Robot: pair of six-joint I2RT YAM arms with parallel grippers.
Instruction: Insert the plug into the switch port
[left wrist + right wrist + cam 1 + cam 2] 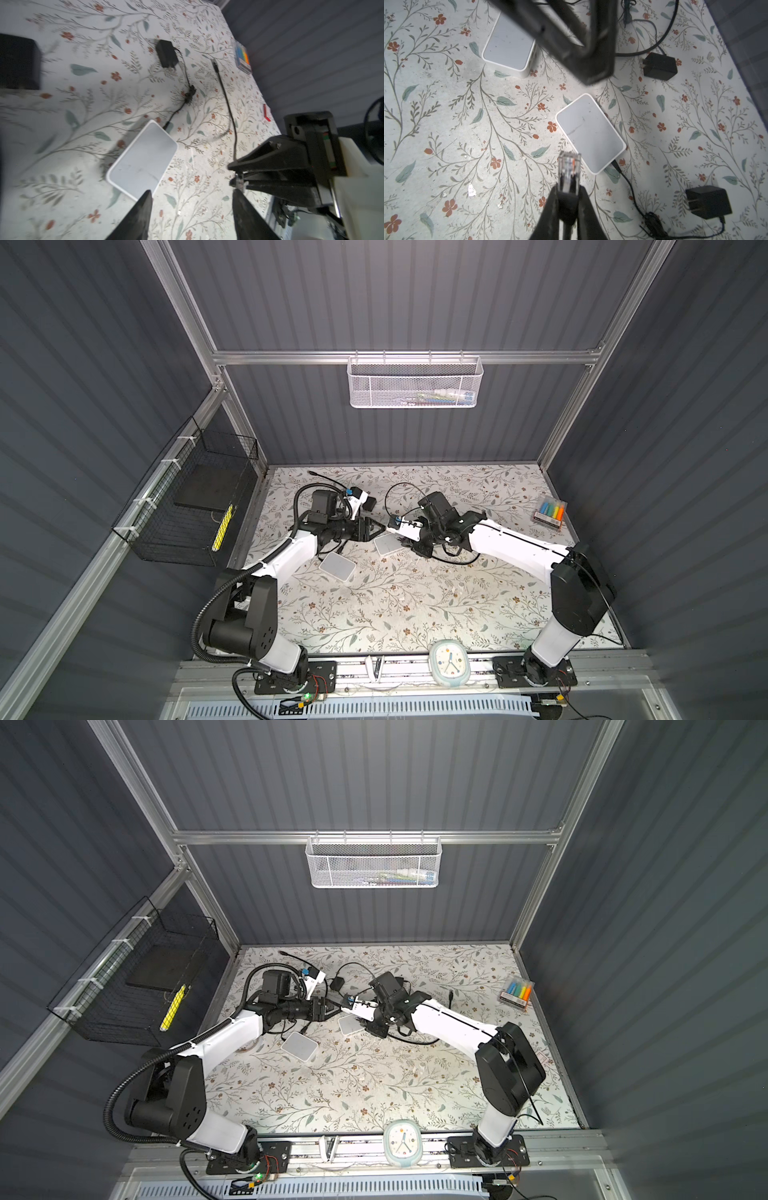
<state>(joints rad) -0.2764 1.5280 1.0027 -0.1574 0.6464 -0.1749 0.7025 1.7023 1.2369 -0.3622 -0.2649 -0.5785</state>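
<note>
Two grippers: right gripper [568, 195] and left gripper [191, 190] stood almost tip to tip above the floral-printed tabletop [415, 614].
Right gripper state: narrow, pinched on the rear of the clear plastic network plug [569, 166], whose contact end jutted forward past the tips.
Left gripper state: jaws wide, holding nothing; one of its fingertips [243, 207] sat just beside the plug.
Nearest switch: white rectangular switch box [591, 133], flat on the tabletop just ahead of and below the plug, with a black power lead [633, 193] entering one short end.
Port: hidden in every view; which face carried it could not be told.
Step in hand: judged as carrying the plug to the port. It would go best with the plug squared to the port face, latch tab turned to match, approach low and level, push slow. The light box might slide, so the free left gripper could brace it.
In the way: the left gripper hung right in front of the plug and would need to clear; the lead lay beside the box.
Second switch: matching white box [508, 47], nearer the arm bases, beside the left arm.
Adapters: black power brick [660, 65] beyond the nearest box; second black brick [708, 205] near the right gripper's side.
Far off: clear box of coloured markers [550, 512], pale clock [449, 662], white mesh basket [415, 381] and black wire basket [187, 497], all well apart from both grippers.
</note>
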